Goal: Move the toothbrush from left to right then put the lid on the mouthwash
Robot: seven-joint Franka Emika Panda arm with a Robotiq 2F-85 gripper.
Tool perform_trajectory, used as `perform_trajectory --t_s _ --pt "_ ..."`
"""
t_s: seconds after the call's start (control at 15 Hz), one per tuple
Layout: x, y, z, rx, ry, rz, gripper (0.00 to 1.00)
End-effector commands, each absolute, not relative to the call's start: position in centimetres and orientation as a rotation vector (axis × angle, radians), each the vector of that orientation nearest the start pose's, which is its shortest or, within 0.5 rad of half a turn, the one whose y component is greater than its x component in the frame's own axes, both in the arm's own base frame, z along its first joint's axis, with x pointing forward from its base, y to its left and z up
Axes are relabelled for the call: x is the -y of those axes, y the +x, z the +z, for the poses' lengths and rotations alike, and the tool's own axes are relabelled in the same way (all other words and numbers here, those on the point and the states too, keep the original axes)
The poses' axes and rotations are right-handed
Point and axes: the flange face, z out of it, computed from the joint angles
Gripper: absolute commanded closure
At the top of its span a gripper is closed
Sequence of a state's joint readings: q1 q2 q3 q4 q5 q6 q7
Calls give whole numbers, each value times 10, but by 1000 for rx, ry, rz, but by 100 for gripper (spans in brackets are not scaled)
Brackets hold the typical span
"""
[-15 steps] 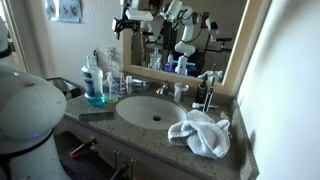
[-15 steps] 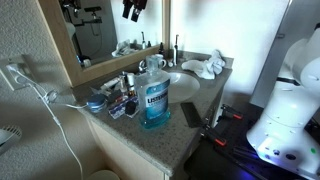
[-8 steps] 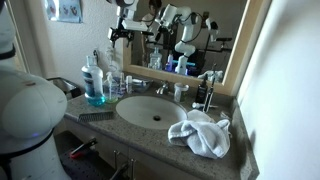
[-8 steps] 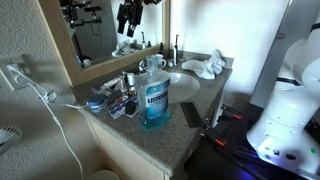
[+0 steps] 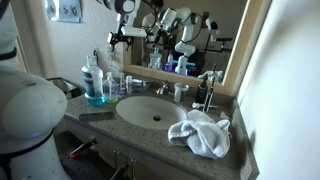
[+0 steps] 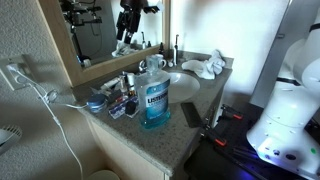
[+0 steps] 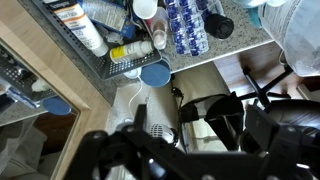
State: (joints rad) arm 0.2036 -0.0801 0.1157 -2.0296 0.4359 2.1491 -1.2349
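The mouthwash [image 5: 93,82] is a tall clear bottle of blue liquid at the counter's end; it also shows in an exterior view [image 6: 155,97] and, from above, in the wrist view [image 7: 185,25]. A round black cap-like thing [image 7: 220,27] lies beside it. My gripper [image 5: 118,36] hangs high above the toiletries by the mirror, also in an exterior view [image 6: 128,26]. In the wrist view its dark fingers [image 7: 195,150] are spread with nothing between them. I cannot pick out the toothbrush among the toiletries.
A wire tray of bottles and tubes [image 7: 110,40] stands by the wall, with a round blue tin [image 7: 155,73] next to it. The sink basin [image 5: 150,110], a crumpled white towel [image 5: 200,133], a dark comb [image 5: 95,116] and the mirror frame [image 6: 110,60] are nearby.
My gripper has moved along the mirror toward the mouthwash end of the counter and a little lower. Nothing on the counter has moved.
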Motion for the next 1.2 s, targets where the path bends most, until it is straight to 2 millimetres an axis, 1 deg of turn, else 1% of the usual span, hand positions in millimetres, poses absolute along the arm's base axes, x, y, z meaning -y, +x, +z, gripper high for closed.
perform_trajectory --t_s 0.0,0.33,0.53,0.8,1.0,1.13 --pt "-194 515 497 1786 -2210 -477 0" --pt "-211 504 494 1788 -2180 -453 0" --pt "-224 495 483 1787 -2166 -418 0" --pt "-237 484 459 1790 -2162 -355 0" --pt "-238 480 439 1792 -2159 -303 0" --pt "-239 480 424 1798 -2151 -299 0"
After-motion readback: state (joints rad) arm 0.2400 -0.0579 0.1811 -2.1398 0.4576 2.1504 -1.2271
